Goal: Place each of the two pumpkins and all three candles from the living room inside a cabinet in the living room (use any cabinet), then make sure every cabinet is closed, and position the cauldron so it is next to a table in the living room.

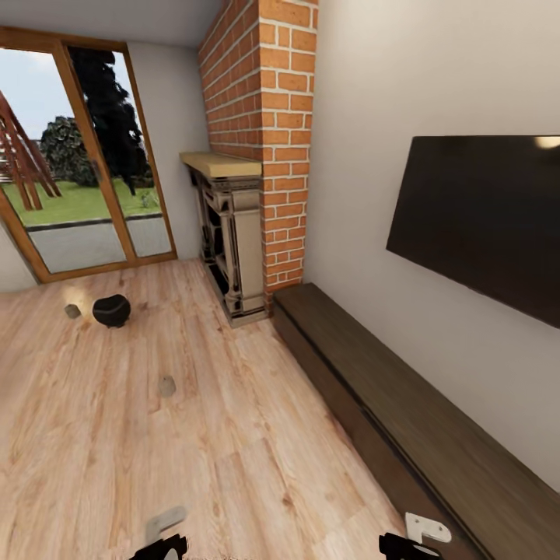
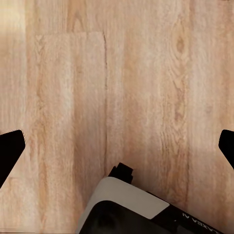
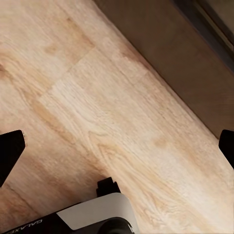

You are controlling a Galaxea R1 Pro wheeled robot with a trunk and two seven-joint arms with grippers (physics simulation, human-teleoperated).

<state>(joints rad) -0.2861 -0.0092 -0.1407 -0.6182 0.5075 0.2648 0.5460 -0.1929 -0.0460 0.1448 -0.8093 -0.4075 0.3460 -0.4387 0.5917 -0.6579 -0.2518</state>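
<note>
The long dark cabinet runs along the wall, closed. The cauldron sits on the floor near the glass doors, probably rigid and heavy; grip its rim. Two candles lie nearby, light and rollable. Both pincers hang spread, empty.

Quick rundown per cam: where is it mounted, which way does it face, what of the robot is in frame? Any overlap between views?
Head view: on the robot's head, looking forward and down over the plank floor toward the fireplace, the cauldron and the cabinet; both gripper tops peek in at the lower edge.
Left wrist view: on the left arm, facing straight down at bare floor; dark fingertips at both edges, wide apart.
Right wrist view: on the right arm, facing down at floor and the cabinet's front; fingertips likewise apart.
Shared: head and right wrist views both catch the cabinet.
</note>
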